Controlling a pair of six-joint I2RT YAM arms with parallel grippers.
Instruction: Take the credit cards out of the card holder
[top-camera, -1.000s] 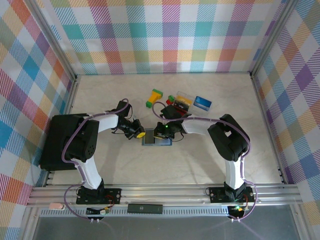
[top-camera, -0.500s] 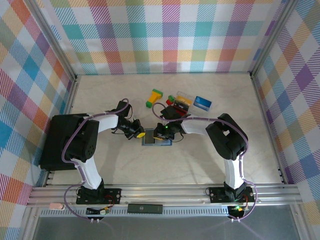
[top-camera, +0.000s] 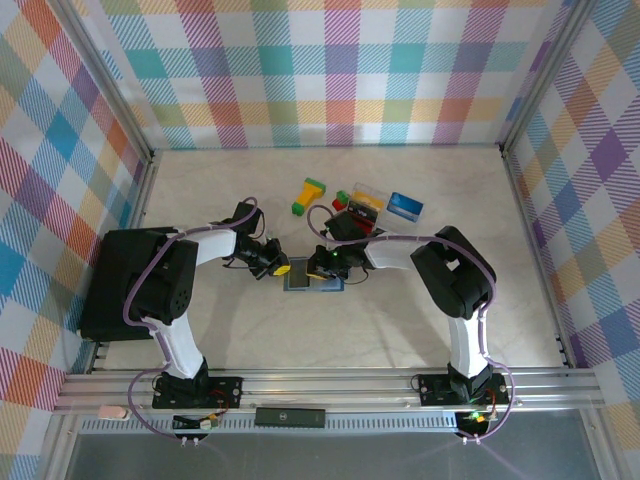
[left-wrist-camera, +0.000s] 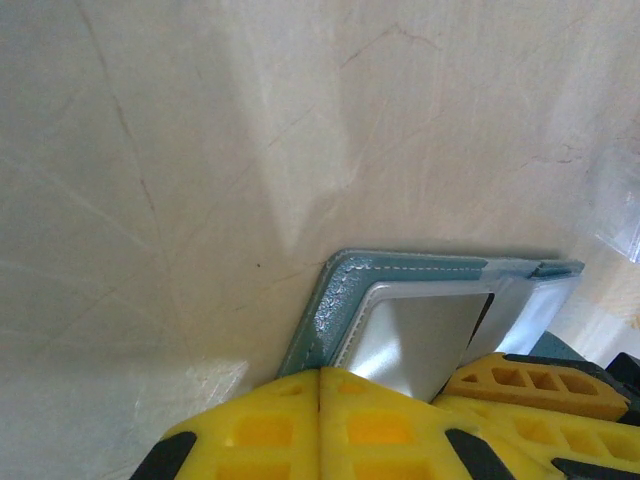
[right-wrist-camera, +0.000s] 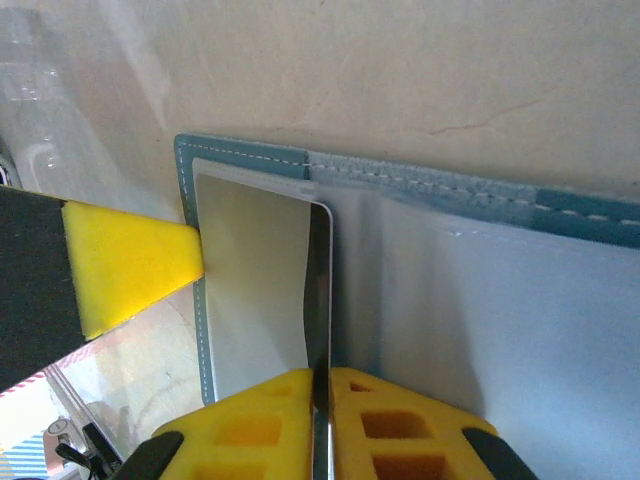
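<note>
The slate-blue card holder (top-camera: 313, 281) lies open on the table between both grippers. My left gripper (left-wrist-camera: 322, 375) is shut, its yellow fingertips resting on the holder's (left-wrist-camera: 335, 300) left edge with nothing between them. My right gripper (right-wrist-camera: 320, 375) is shut on the edge of a pale grey credit card (right-wrist-camera: 260, 280), which stands partly lifted out of the holder's (right-wrist-camera: 450, 190) left pocket. The same grey card (left-wrist-camera: 425, 335) shows in the left wrist view. A yellow-and-black card (top-camera: 365, 206) and a blue card (top-camera: 405, 206) lie on the table behind the right gripper (top-camera: 325, 266).
A yellow-and-green block (top-camera: 309, 194) lies at the back centre, with small red and green pieces (top-camera: 343, 198) beside the cards. Checked walls close in the table on three sides. Open table stretches in front of the holder.
Both grippers stay at the card holder. The right arm's elbow has drifted slightly left; nothing else has visibly moved.
</note>
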